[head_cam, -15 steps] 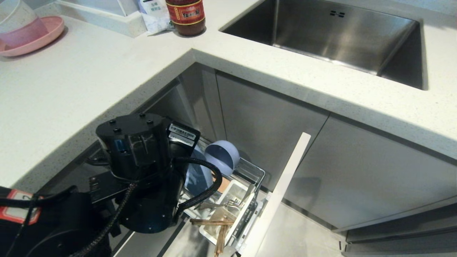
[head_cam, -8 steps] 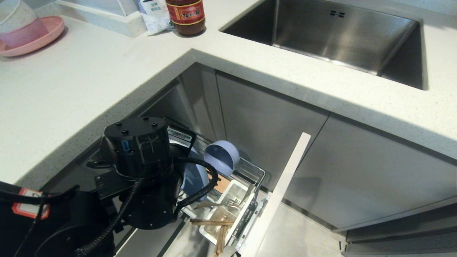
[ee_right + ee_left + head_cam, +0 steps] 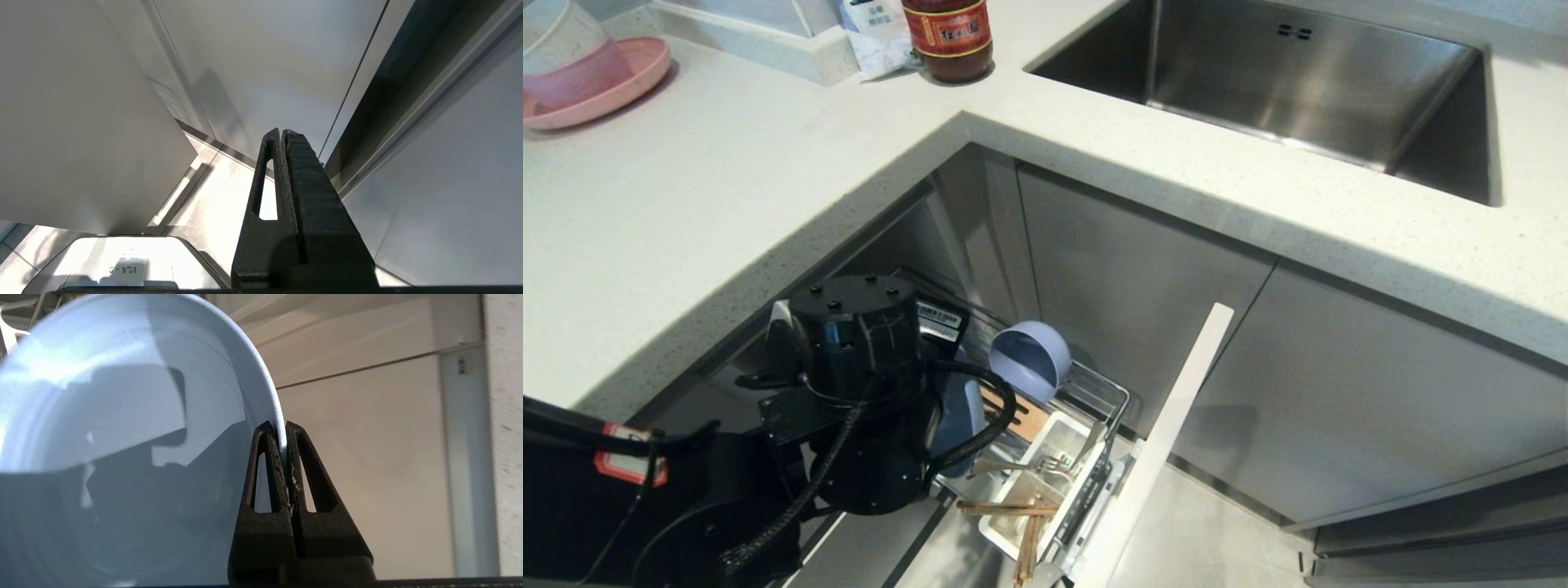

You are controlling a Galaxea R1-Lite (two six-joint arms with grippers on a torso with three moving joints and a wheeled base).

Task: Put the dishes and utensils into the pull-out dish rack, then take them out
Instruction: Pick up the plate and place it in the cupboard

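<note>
- White stone counter (image 3: 727, 188) with steel sink (image 3: 1282, 82) on top; grey cupboard doors below.
- Pulled out under it: pull-out dish rack (image 3: 1094, 400).
- Blue plate (image 3: 122, 416) pinched tight at its rim by left gripper (image 3: 284, 428), low over rack.
- Blue bowl (image 3: 1029, 359) on its side in rack; fork (image 3: 1045, 467) and chopsticks (image 3: 1021, 523) in white box (image 3: 1054, 465).
- Left arm (image 3: 858, 392) lower and slightly further right than a second ago.
- Right gripper (image 3: 282, 134) clenched on nothing, near floor.
- Brown bottle (image 3: 947, 37) with red label; writing too small to read.
- Pink plate (image 3: 613, 86) far off.
</note>
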